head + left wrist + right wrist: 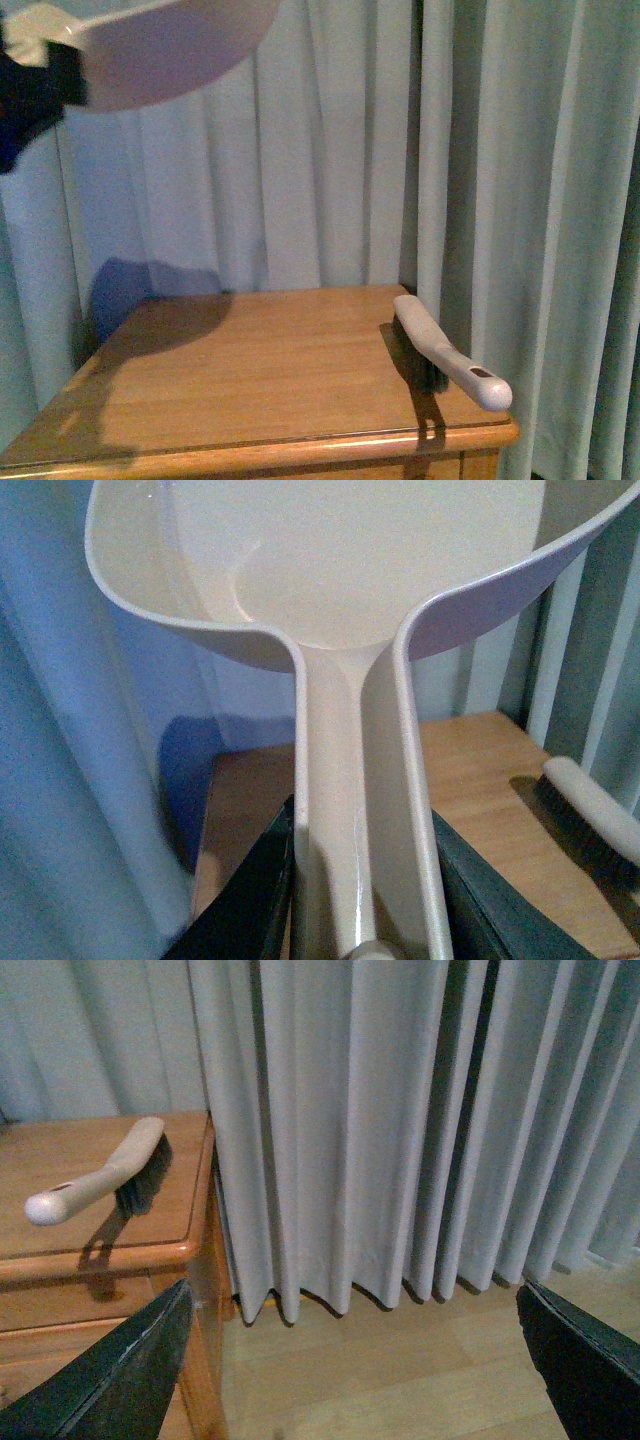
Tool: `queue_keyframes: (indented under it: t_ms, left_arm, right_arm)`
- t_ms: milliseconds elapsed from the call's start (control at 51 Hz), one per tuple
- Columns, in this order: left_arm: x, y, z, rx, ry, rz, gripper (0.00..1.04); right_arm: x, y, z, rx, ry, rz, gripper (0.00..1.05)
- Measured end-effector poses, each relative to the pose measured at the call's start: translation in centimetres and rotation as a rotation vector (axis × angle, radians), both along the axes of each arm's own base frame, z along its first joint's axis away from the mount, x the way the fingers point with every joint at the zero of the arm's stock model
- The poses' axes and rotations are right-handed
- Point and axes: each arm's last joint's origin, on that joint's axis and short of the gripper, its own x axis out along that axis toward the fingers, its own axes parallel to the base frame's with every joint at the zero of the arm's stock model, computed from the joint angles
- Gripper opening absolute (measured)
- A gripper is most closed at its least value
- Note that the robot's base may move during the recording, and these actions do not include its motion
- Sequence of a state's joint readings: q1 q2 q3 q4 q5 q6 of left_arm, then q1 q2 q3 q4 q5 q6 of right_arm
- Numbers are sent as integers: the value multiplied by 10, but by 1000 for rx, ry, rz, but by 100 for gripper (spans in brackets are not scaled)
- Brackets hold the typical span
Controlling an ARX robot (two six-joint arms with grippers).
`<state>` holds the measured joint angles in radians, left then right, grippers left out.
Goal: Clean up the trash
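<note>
Aloft, left fingers (252, 895) clamp the pale dustpan (340, 570) handle; right fingers (115, 1380) gape empty.

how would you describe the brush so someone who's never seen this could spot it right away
Find the wooden table before the pale curtain. Near its right edge in the front view lies the brush, handle toward the front corner. Unlike the pale dustpan held up high, it has a long white handle and dark bristles.
</note>
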<state>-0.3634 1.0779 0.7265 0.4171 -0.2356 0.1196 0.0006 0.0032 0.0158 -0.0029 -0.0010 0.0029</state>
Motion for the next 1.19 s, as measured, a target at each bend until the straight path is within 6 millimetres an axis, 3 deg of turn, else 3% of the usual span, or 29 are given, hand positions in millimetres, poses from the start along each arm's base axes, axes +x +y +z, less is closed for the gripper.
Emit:
queue_keyframes:
  t_ms: [411,646,862,979,1058,1195]
  left_arm:
    - [-86,52,-17,-8,-252,4,28]
    - [-124,71,-34,-30,-307,18,28]
    - [-129,74,-45,-50,-306,27,28]
    - [-129,74,-45,-53,-307,25,28]
    - [-129,74,-45,-55,-307,25,28]
    - [-129,74,-45,-56,-307,24,28]
  right_arm:
    - [0,0,0,0,0,0,97]
    - [0,0,0,0,0,0,97]
    - [0,0,-1,-6,13,-14,97]
    - [4,4,-4,-72,264,-150,97]
    - [10,9,-1,-81,345,-112,97]
    - [36,22,33,-50,400,-13,97]
